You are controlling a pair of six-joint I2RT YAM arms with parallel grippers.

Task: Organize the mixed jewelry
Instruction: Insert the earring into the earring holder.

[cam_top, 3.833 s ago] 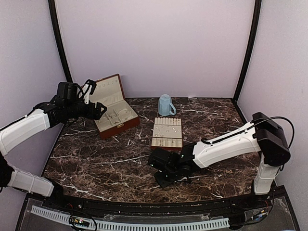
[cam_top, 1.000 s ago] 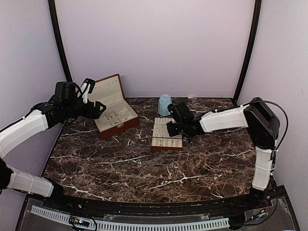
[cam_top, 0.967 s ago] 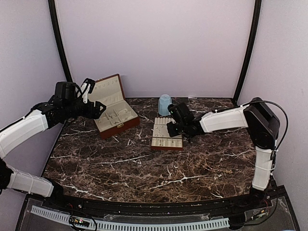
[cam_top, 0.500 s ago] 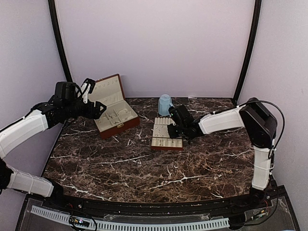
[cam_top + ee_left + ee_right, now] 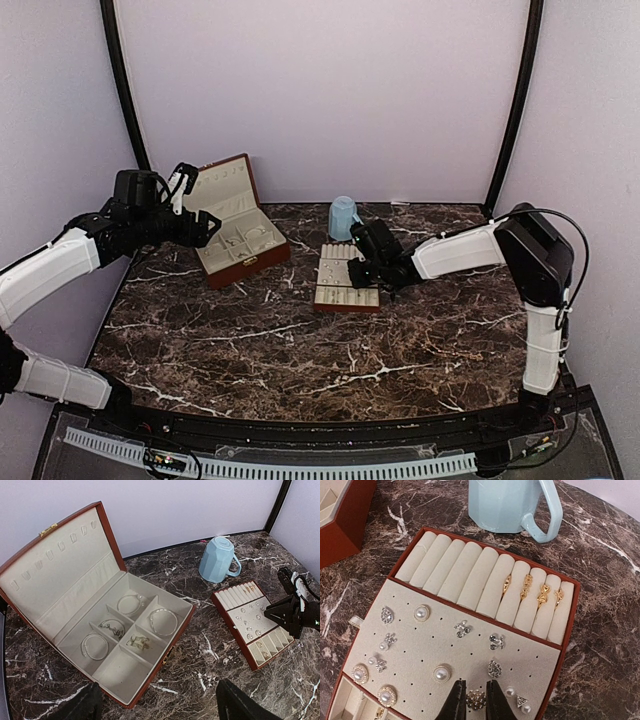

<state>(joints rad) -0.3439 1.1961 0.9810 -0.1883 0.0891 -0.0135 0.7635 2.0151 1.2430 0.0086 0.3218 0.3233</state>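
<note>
Sitting inside right gripper (round earring)

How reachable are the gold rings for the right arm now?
Probably yes: the right gripper hangs over the slotted tray and the four gold rings stand uncovered beyond it; its fingers, though, appear to pinch a round stud earring.

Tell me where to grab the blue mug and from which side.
Take the blue mug by its loop handle, coming from the right arm's side: the handle juts out that way, and the slotted tray sits close on the mug's near side.
</note>
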